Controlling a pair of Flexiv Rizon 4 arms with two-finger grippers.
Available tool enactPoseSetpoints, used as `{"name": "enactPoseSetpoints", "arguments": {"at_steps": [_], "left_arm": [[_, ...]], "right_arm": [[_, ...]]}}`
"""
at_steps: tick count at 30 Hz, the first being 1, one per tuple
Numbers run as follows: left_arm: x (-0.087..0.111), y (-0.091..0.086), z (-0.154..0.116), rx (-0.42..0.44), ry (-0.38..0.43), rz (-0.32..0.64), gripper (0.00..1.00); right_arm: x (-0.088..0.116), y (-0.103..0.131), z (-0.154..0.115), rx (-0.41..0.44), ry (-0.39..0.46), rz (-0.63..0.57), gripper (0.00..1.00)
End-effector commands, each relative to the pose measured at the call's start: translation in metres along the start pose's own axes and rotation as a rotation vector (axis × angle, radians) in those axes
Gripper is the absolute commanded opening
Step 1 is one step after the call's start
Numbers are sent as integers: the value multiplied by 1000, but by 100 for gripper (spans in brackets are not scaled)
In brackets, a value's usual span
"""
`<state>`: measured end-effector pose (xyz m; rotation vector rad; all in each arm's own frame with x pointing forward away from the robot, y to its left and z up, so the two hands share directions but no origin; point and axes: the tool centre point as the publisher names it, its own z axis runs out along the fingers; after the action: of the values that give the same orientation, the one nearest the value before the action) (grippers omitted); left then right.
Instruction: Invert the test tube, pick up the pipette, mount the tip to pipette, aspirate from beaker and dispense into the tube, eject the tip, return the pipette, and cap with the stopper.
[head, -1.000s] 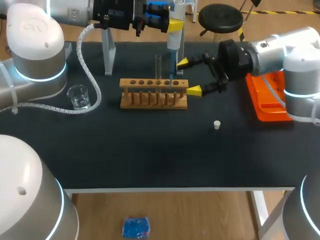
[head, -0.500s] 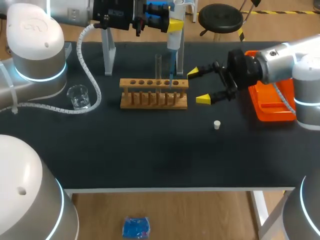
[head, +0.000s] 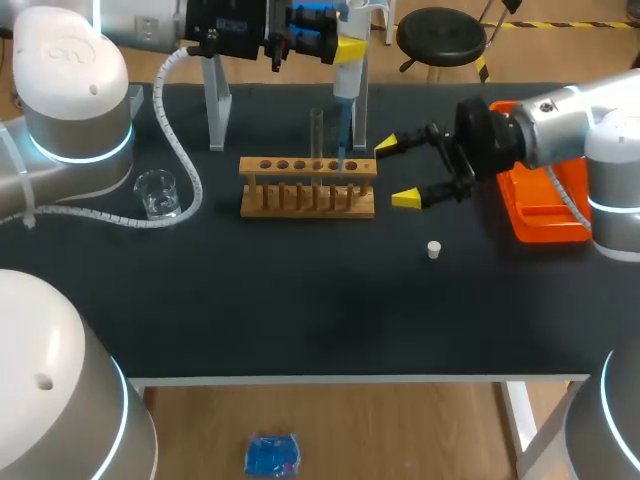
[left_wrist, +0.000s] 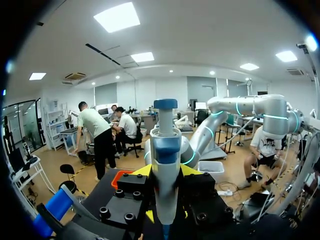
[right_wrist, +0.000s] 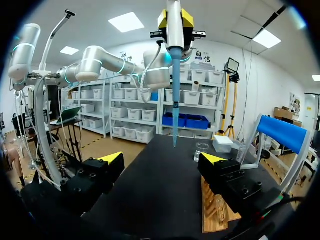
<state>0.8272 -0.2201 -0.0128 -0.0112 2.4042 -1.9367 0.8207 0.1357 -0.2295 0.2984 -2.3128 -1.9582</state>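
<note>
Black table (head: 300, 300), left claw (left_wrist: 166, 172) clamping pipette (head: 346, 85); right claw (head: 397, 171) wide; test tube (head: 316, 135) faint

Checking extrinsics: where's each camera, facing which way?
Head view: above and behind, looking down on the table; left gripper and right gripper both show.
Left wrist view: on the left wrist, looking along its fingers past the pipette they clamp, into the room.
Right wrist view: on the right wrist, facing across the table at the tube rack and pipette; its open fingers show.
Shared: the pipette shows in all three.
</note>
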Motion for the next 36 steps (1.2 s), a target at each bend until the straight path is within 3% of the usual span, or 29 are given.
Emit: {"name": "enactPoseSetpoints", "arguments": {"at_steps": [1, 7, 19, 30, 36], "left_arm": [[0, 18, -35, 5, -27, 7, 0], [-17, 35, -95, -13, -44, 51, 0], [-47, 89, -191, -20, 77, 108, 0], [-70, 126, -245, -28, 128, 91, 0], [-83, 150, -256, -11, 117, 84, 0]], "right_arm": [[1, 1, -1, 3, 0, 0, 100], [1, 1, -1, 3, 0, 0, 100], [1, 1, -1, 3, 0, 0, 100], [1, 1, -1, 3, 0, 0, 100], [1, 1, -1, 3, 0, 0, 100]]}}
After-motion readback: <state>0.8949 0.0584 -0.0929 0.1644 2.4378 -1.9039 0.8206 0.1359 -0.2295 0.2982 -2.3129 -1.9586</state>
